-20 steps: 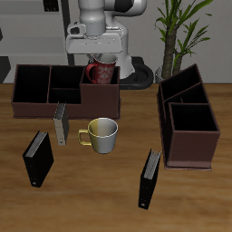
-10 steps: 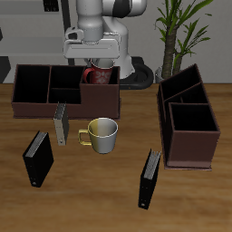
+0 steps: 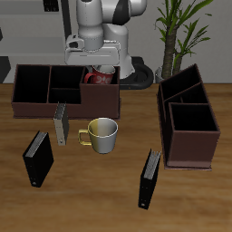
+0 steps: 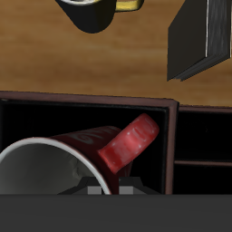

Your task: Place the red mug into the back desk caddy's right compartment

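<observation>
Nearly upright and partway down inside the right compartment (image 3: pixel 101 89) of the back desk caddy (image 3: pixel 63 91), the red mug (image 3: pixel 99 77) is seen below the gripper (image 3: pixel 96 60) in the exterior view. Whether the gripper is released cannot be told. In the wrist view, the red mug (image 4: pixel 72 156) is shown roughly upright, handle (image 4: pixel 130 143) out to the side, within the dark compartment (image 4: pixel 54 113).
</observation>
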You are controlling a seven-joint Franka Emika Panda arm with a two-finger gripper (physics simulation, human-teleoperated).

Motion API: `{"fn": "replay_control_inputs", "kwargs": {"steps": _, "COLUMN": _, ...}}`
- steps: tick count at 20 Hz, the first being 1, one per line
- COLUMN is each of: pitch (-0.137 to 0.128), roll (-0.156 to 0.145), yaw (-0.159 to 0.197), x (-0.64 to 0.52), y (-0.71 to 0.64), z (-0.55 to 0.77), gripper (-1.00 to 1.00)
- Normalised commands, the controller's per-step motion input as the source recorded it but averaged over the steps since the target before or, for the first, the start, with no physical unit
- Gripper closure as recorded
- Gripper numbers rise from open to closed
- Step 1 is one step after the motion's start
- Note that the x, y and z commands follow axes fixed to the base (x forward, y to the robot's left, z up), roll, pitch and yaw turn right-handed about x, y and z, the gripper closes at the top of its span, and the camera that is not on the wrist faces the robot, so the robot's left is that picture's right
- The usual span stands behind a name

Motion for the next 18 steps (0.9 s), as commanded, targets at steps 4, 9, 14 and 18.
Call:
{"fn": "replay_control_inputs", "kwargs": {"steps": 4, "pitch": 0.010, "roll": 0.046, "yaw": 0.008, "x": -0.16, "y": 0.13, "z": -0.14, "gripper": 1.00}}
{"fn": "replay_control_inputs", "kwargs": {"steps": 9, "pitch": 0.057, "roll": 0.009, "yaw": -0.001, "x": 0.04, "y": 0.02, "z": -0.21, "gripper": 1.00}}
{"fn": "replay_control_inputs", "kwargs": {"steps": 14, "pitch": 0.027, "roll": -0.004, "yaw": -0.033, "x": 0.02, "y": -0.06, "z": 0.07, "gripper": -1.00}}
{"fn": "replay_control_inputs", "kwargs": {"steps": 18, "pitch": 0.012, "roll": -0.007, "yaw": -0.012, "x": 0.02, "y": -0.04, "z": 0.06, "gripper": -1.00}}
